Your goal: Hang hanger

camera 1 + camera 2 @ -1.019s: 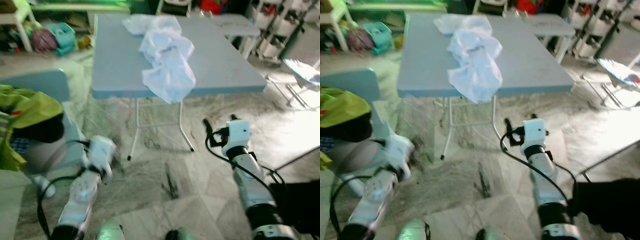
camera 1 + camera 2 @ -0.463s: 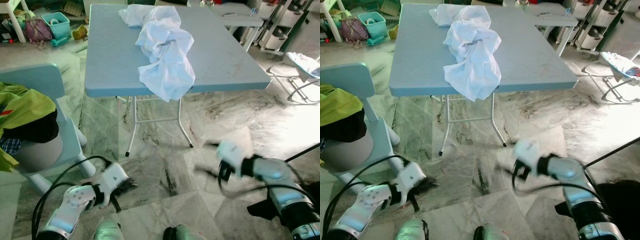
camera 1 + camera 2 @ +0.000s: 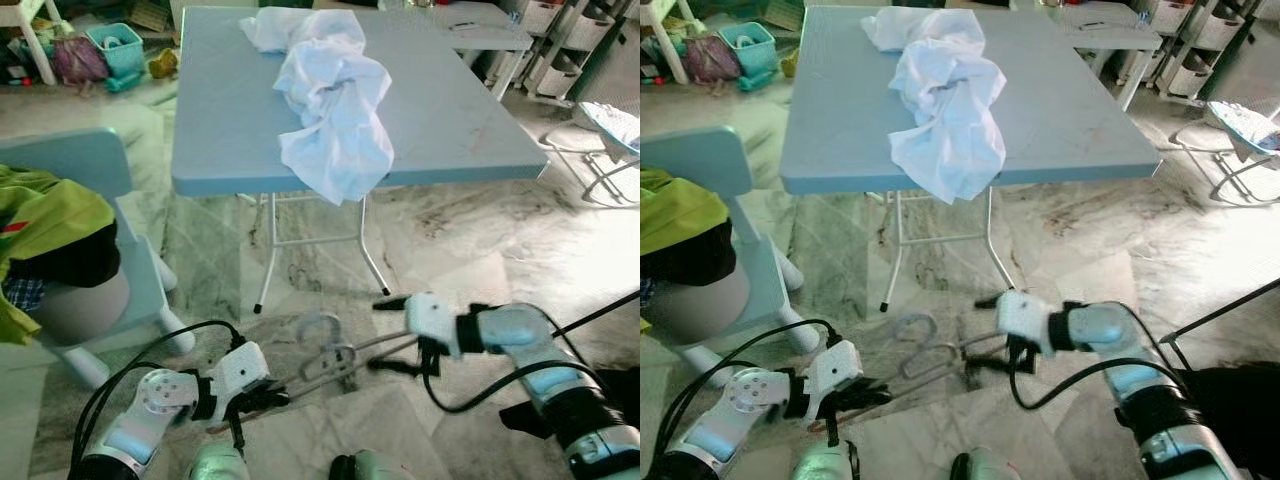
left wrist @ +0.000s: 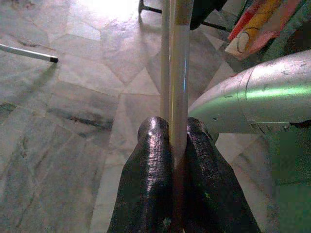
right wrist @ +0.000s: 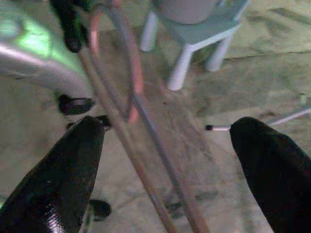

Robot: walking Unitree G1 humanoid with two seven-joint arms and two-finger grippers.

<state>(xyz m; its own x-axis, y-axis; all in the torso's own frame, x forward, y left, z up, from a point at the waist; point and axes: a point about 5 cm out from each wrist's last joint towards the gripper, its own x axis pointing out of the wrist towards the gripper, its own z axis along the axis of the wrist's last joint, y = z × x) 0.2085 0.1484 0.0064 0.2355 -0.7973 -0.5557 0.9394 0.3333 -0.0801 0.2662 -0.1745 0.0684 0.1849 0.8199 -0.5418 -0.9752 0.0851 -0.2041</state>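
Observation:
A thin metal hanger [image 3: 345,355] hangs low over the marble floor, its hook [image 3: 316,326] pointing toward the table. My left gripper [image 3: 272,394] is shut on one end of its bar; the left wrist view shows both fingers [image 4: 150,165] pinching the rod [image 4: 177,73]. My right gripper [image 3: 388,334] is open at the other end, one finger on each side of the wires. In the right wrist view the hanger [image 5: 146,126] runs between the widely spread fingers [image 5: 63,174] without touching them.
A blue folding table [image 3: 450,120] with a crumpled white cloth [image 3: 335,110] stands ahead. A pale blue chair [image 3: 70,165] piled with green and black clothes [image 3: 50,225] is at my left. White shelves and a bouncer seat [image 3: 610,140] stand at the right.
The hanger has come into view between the grippers, with the left shut on it. My right arm has swung in from the right and steadied at the hanger's other end.

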